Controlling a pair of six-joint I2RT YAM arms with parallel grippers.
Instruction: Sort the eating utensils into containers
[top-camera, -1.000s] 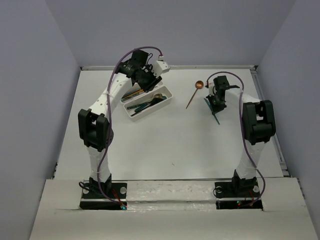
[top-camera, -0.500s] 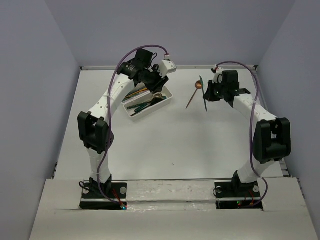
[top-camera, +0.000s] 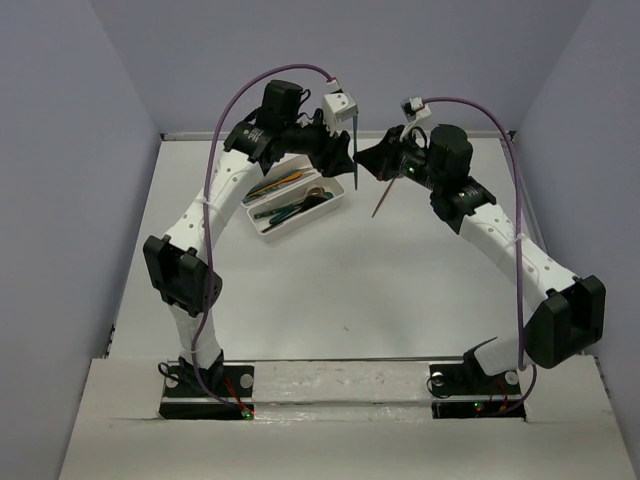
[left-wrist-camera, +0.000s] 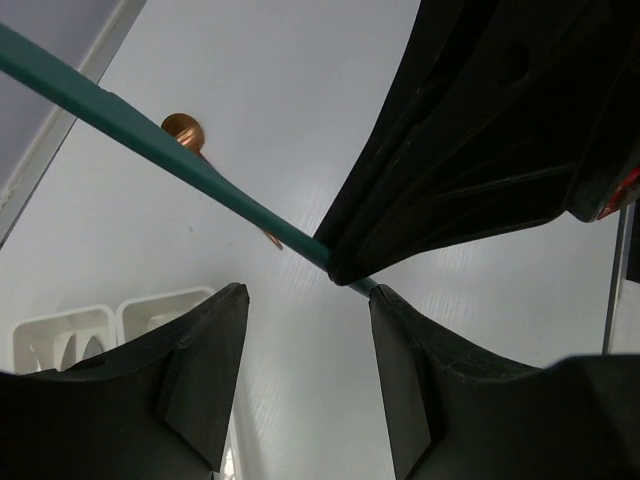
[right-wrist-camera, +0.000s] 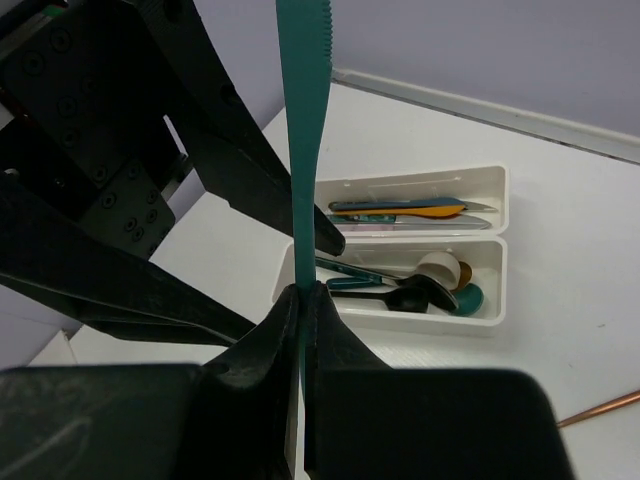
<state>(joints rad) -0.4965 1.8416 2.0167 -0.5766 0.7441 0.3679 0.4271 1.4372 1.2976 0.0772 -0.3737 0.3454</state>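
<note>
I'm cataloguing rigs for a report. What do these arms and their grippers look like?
Both left arm and right arm have white links, black joints and black bases. A purple cable loops along each. The left gripper and right gripper have black, wedge-shaped fingers.

A teal knife (top-camera: 356, 152) hangs upright at upper centre. A copper spoon (top-camera: 381, 202) lies on the desk, right of two white trays (right-wrist-camera: 501, 285) holding utensils (right-wrist-camera: 400, 290).

You have a white surface (top-camera: 400, 280) carrying two white trays (right-wrist-camera: 400, 322), set side by side and touching, just below the left end effector (left-wrist-camera: 305, 295). A copper spoon (top-camera: 381, 203) lies directly on the surface under the right end effector (right-wrist-camera: 300, 292), apart from the trays.
</note>
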